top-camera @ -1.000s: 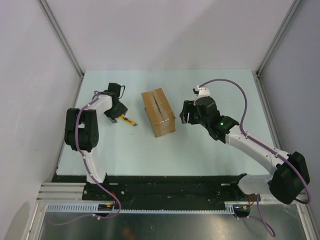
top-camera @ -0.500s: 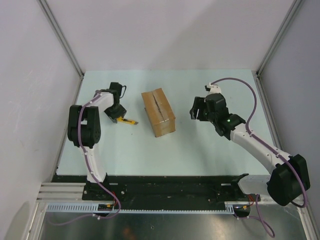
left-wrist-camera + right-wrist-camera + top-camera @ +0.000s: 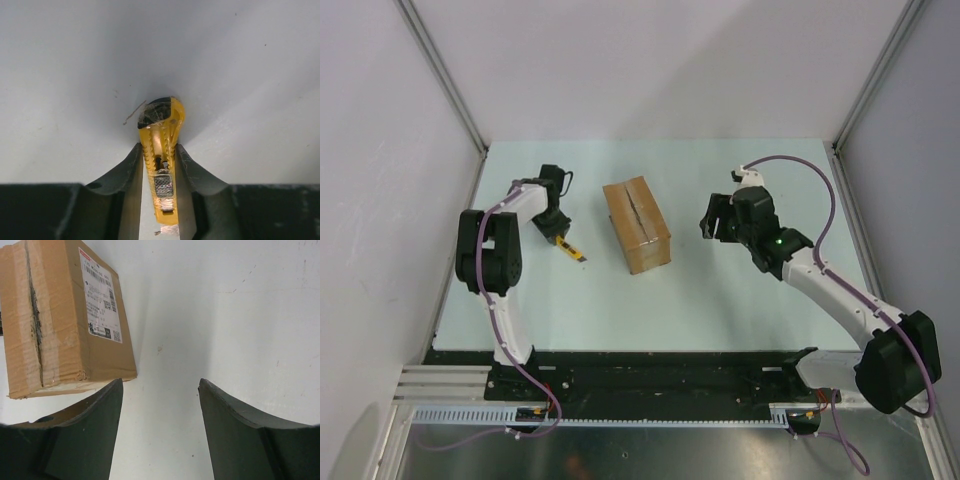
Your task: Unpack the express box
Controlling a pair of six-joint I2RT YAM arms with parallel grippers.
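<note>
Knife step here: my left gripper point(image 3: 159, 150) is clamped on the knife point(image 3: 161, 129), left of the box point(image 3: 636, 224), which sits closed in the middle of the table point(image 3: 720, 300). The right gripper point(image 3: 160, 384) hangs wide apart on its other side. Next I reckon the knife needs lining up with the top seam point(image 3: 36, 320) (right arm bracing, probably). Only the wrist cams show the pinch and how ragged that seam looks.

Brown express box point(image 3: 60, 315) with white printed label point(image 3: 100, 295); yellow utility knife point(image 3: 161, 145) with black tip.
</note>
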